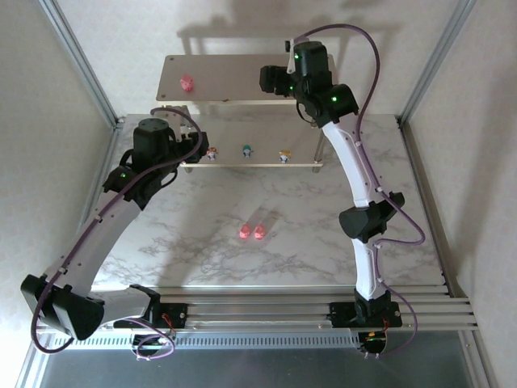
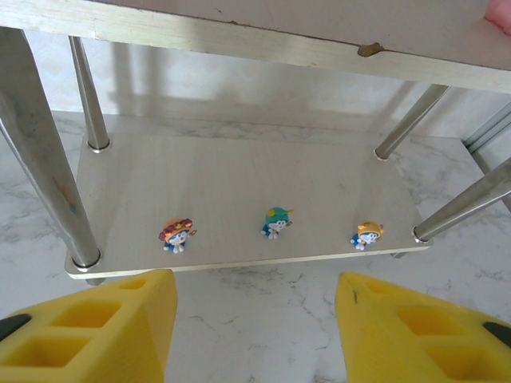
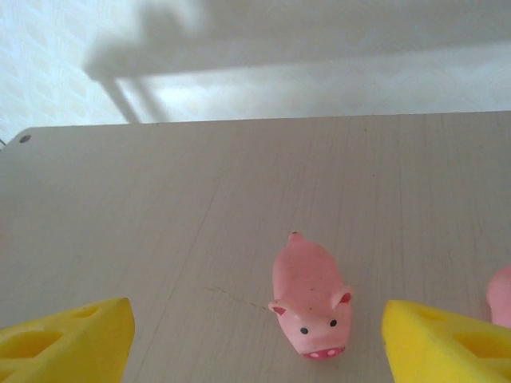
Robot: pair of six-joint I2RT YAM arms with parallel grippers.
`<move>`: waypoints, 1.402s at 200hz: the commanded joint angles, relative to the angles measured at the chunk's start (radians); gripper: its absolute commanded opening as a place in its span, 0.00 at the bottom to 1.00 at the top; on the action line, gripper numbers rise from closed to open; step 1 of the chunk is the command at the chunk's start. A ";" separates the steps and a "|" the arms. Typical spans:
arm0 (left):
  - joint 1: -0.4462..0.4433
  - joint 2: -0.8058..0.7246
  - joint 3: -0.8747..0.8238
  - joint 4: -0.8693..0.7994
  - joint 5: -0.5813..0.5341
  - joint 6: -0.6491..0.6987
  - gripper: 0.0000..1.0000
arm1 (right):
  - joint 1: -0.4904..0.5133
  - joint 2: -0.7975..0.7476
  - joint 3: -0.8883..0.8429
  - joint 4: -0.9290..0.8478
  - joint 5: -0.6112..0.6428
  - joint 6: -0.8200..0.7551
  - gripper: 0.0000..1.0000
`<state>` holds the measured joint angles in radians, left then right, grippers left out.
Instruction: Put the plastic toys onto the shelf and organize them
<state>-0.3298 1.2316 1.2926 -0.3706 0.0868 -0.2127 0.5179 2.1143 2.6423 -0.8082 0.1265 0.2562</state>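
Shelf (image 1: 234, 77) is mostly loaded.

Lower tier (image 2: 239, 175): all three figurines stand in a row along the front edge, spaced apart: red-topped figurine (image 2: 176, 234), teal-topped figurine (image 2: 276, 223), orange-topped figurine (image 2: 367, 234). I'd call that row done.

Upper tier: left pig (image 1: 187, 82) sits alone near the left end. At the right end, middle pig (image 3: 310, 307) stands on the board, snout toward the wrist camera. Just right of it is a pink shape (image 3: 501, 295), cut off by the frame edge. Probably another pig, can't confirm.

Right end effector (image 3: 255, 335): released, fingers spread wide on either side of middle pig, neither touching it. The pig stands free on the board.

Left end effector (image 2: 255, 327): fingers apart with nothing between them, high over the desk (image 1: 307, 234) in front of the lower tier, facing the figurines. Not grasping anything.

Left to do: first loose pig (image 1: 244, 231) and second loose pig (image 1: 260, 231) are on the desk mid-field, side by side and close together, well clear of the shelf.

My estimate is six of eight placed, if the cut-off shape is a pig. Two pigs remain to fetch. The top row may then need evening out, since left pig is far from the ones at the right end.
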 commanded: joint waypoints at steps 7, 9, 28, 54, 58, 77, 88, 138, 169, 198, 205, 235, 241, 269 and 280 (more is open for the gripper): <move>0.011 -0.037 -0.015 -0.010 -0.002 0.001 0.56 | 0.005 -0.033 0.005 -0.029 -0.017 0.031 0.80; 0.011 -0.038 -0.014 -0.009 -0.002 0.001 0.56 | 0.005 -0.033 0.005 -0.032 -0.021 0.031 0.80; 0.011 -0.038 -0.022 -0.006 0.008 0.001 0.55 | 0.010 -0.041 0.003 -0.038 -0.051 0.036 0.80; 0.006 -0.036 -0.062 0.000 0.032 -0.003 0.56 | 0.034 -0.132 -0.071 0.024 -0.037 -0.010 0.80; 0.003 -0.038 -0.073 0.001 0.033 -0.004 0.56 | 0.038 -0.154 -0.090 0.039 -0.033 -0.018 0.80; -0.028 -0.063 -0.134 0.011 0.020 -0.004 0.57 | 0.051 -0.272 -0.185 0.103 0.001 -0.061 0.80; -0.060 -0.086 -0.178 0.025 0.006 -0.005 0.58 | 0.058 -0.338 -0.233 0.123 0.019 -0.086 0.80; -0.205 -0.092 -0.401 0.089 -0.006 -0.115 0.58 | 0.087 -0.617 -0.518 0.110 0.084 -0.120 0.80; -0.316 -0.014 -0.461 0.095 -0.052 -0.181 0.58 | 0.113 -0.747 -0.722 0.060 0.126 -0.081 0.80; -0.394 0.076 -0.469 0.106 -0.060 -0.228 0.58 | 0.115 -0.857 -0.900 0.074 0.156 -0.036 0.80; -0.406 0.100 -0.469 0.108 -0.059 -0.235 0.58 | 0.115 -0.875 -0.928 0.079 0.163 -0.032 0.80; -0.431 0.191 -0.466 0.112 -0.022 -0.268 0.58 | 0.115 -0.924 -0.993 0.072 0.185 -0.029 0.81; -0.433 0.206 -0.463 0.109 -0.016 -0.272 0.58 | 0.115 -0.929 -0.996 0.070 0.188 -0.031 0.81; -0.439 0.239 -0.454 0.100 -0.008 -0.280 0.59 | 0.113 -0.951 -1.017 0.074 0.203 -0.040 0.82; -0.439 0.250 -0.450 0.097 -0.007 -0.280 0.59 | 0.111 -0.956 -1.026 0.078 0.205 -0.041 0.82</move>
<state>-0.7589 1.4677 0.8314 -0.2710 0.0677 -0.4660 0.6262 1.1912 1.6302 -0.7517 0.2966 0.2062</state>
